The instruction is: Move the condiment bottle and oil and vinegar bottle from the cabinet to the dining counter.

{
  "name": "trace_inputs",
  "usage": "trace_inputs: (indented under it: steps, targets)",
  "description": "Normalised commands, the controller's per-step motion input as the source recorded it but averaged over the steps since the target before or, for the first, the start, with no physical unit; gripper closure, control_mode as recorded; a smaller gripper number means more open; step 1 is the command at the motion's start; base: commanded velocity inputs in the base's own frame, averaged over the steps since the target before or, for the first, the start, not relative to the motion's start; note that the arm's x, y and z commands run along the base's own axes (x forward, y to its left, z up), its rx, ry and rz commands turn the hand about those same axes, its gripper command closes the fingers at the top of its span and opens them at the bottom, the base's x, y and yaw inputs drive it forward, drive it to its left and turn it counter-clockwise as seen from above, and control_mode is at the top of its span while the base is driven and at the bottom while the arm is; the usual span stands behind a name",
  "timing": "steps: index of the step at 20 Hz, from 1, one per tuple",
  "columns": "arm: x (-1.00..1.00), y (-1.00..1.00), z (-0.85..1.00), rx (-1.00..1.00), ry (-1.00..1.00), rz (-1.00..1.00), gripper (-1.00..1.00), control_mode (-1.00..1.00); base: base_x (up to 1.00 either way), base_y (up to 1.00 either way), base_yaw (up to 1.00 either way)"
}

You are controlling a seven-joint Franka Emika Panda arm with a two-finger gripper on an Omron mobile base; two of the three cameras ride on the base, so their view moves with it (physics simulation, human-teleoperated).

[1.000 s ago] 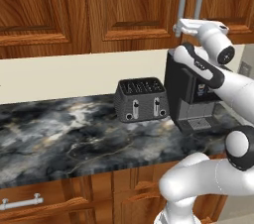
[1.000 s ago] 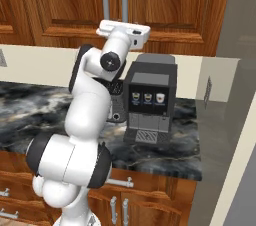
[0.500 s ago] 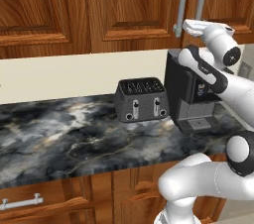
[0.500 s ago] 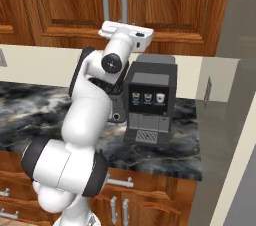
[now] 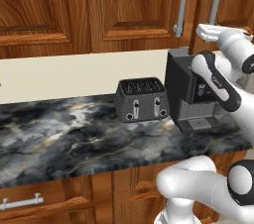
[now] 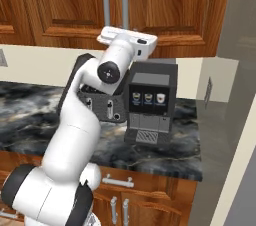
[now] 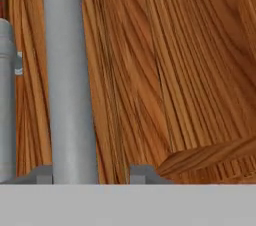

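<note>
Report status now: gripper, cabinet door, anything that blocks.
Gripper open around right door's bar handle. Right cabinet door ajar, left one closed, bottles hidden inside. Coffee machine and toaster stand under the arm.

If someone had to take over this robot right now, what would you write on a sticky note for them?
Claw: open around the right-hand long grey bar handle of the reddish-brown wooden wall cabinet, one fingertip on each side of the bar.
Right cabinet door is ajar, the left one shut, but whatever is inside is hidden.
On the dark marble kitchen counter below: a dark grey toaster and a black coffee machine.
Done: handle reached and door pulled ajar.
Left: pull the door open, take out the two bottles, carry them to the dining counter.
</note>
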Motion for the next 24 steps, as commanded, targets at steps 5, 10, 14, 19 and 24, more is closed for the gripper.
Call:
trace_inputs:
  steps: [5,10,14,19,24]
  targets:
    - [-1.00,-0.58,0.00,0.06,0.07,-0.17,1.00,-1.00,0.00,0.00,0.00]
    - [-0.93,-0.77,0.04,0.09,0.15,-0.16,1.00,-1.00,0.00,0.00,0.00]
    - [-0.78,-0.86,0.04,0.10,0.17,-0.11,1.00,-1.00,0.00,0.00,0.00]
    - [-0.52,-0.49,-0.01,0.07,0.11,-0.10,-1.00,-1.00,0.00,0.00,0.00]
    - [-0.86,-0.03,-0.10,-0.01,-0.11,-0.08,-1.00,-1.00,0.00,0.00,0.00]
